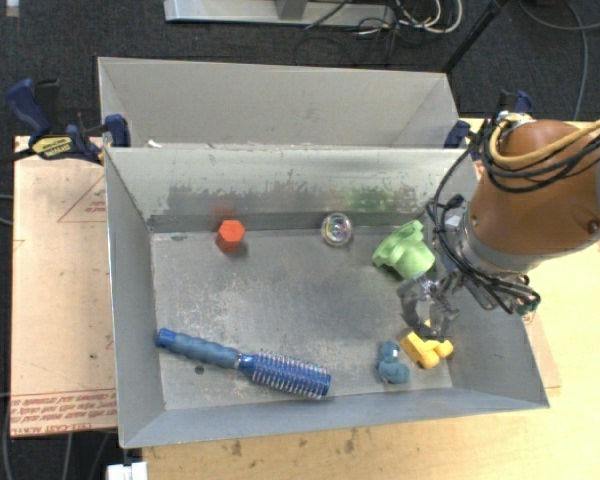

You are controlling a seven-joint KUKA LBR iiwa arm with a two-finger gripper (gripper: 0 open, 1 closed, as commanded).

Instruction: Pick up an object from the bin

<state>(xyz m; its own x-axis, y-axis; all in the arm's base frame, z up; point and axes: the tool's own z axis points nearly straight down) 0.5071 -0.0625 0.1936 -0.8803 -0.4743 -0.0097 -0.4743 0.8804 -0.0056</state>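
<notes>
My gripper (427, 318) hangs low over the right side of the bin, its fingers pointing down just above a small yellow piece (425, 350) near the front right. Nothing shows between the fingers. A small blue lump (391, 364) lies just left of the yellow piece. A light green soft shape (405, 251) rests behind the gripper, up against the arm.
A blue hairbrush (245, 365) lies along the front left of the bin floor. An orange block (230, 234) and a shiny clear ball (336, 229) sit by the back wall. The arm with its orange cover and cables overhangs the bin's right wall.
</notes>
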